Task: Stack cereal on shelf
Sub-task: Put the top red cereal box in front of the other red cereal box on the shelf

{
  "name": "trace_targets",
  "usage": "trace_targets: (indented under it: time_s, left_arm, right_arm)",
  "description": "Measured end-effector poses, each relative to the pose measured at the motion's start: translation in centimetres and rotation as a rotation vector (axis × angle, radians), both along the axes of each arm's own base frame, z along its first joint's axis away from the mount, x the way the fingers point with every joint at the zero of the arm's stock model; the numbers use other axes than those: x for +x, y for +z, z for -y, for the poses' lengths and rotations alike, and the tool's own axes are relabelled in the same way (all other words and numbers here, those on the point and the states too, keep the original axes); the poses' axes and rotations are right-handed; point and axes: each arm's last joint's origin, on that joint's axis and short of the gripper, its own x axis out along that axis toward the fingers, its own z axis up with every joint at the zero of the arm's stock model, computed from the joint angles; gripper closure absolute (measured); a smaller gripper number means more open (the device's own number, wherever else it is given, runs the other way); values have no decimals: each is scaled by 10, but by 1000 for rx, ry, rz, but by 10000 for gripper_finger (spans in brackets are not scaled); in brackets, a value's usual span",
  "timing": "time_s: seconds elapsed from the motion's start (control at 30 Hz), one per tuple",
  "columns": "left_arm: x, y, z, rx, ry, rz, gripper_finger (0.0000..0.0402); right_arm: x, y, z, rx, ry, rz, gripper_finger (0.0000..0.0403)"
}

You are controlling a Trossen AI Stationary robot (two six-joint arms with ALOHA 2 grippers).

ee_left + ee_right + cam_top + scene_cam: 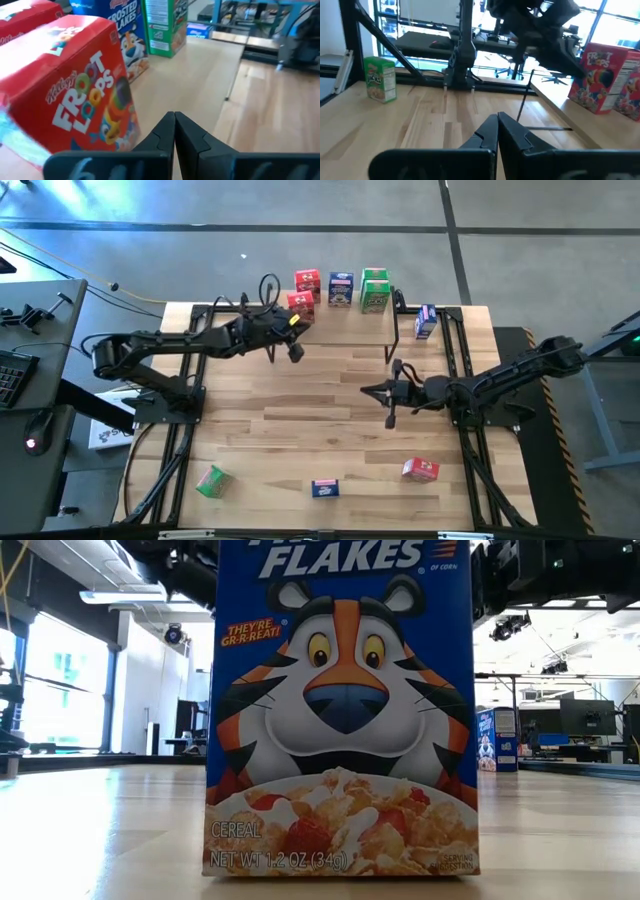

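Observation:
The shelf stands at the table's far side and carries two red cereal boxes, a blue one and green ones. My left gripper is shut and reaches over the shelf, close beside the nearer red Froot Loops box. A further blue box stands to the shelf's right. Green, blue and red boxes sit near the table's near edge. My right gripper is shut and hovers over the table's right middle, touching nothing. My left gripper's shut fingers lie level alongside the lower side of the red Froot Loops box, which stands on the shelf board. I cannot tell whether they touch it.
The blue Frosted Flakes box fills the low view and hides most of the table. Thin black shelf legs stand between the two arms. Open wood lies in the table's middle. The left arm shows in the right wrist view.

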Motion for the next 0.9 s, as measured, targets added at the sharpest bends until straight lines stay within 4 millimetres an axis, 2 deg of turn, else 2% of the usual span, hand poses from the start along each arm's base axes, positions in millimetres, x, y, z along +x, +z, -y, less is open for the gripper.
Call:
trace_targets:
  time_s: [0.17, 0.4, 0.57, 0.9]
  left_arm:
    - [5, 1, -6, 20, -3, -56, 401]
    - [-4, 22, 3, 31, 78, -160, 401]
    - [-10, 15, 3, -1, 138, -258, 401]
    - [-6, 5, -10, 62, 230, -310, 401]
  right_arm:
    - [0, -1, -1, 1, 11, -11, 403]
    - [0, -2, -1, -8, 13, -17, 403]
    - [0, -2, 1, -11, 12, -23, 403]
    - [0, -2, 0, -8, 37, -24, 403]
